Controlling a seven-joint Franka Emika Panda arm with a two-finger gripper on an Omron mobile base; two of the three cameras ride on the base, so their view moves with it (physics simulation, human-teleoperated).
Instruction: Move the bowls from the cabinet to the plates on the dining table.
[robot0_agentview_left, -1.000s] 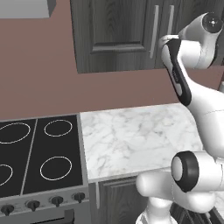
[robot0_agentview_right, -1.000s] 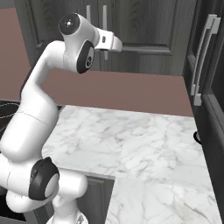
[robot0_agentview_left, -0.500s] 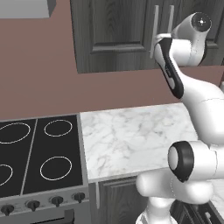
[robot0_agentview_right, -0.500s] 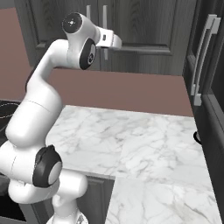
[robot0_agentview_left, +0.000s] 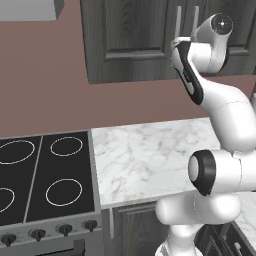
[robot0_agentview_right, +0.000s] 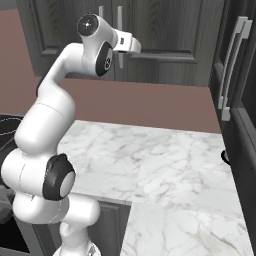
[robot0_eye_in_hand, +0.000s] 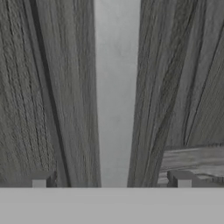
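Note:
The cabinet (robot0_agentview_left: 130, 40) is the dark grey wall unit above the counter, and both its doors are shut. The bowls are hidden behind those doors. My gripper (robot0_eye_in_hand: 111, 180) is raised right up to the cabinet front and stands open. One long silver bar handle (robot0_eye_in_hand: 116, 92) runs straight down between its two dark fingertips (robot0_eye_in_hand: 41, 179), which are apart from it on either side. In the right base view my white hand (robot0_agentview_right: 128, 45) points at the pair of handles (robot0_agentview_right: 119, 17) where the doors meet. The plates and the dining table are out of view.
A marble counter (robot0_agentview_left: 150, 155) lies below the cabinet, with a black stove (robot0_agentview_left: 40, 175) adjoining it on the left. A tall dark cupboard with silver handles (robot0_agentview_right: 232, 65) stands at the right. A small dark object (robot0_agentview_right: 225, 157) sits at the counter's right end.
The arm has reached further up and in toward the cabinet doors, bringing the hand close to the handles. The gripper has stayed open.

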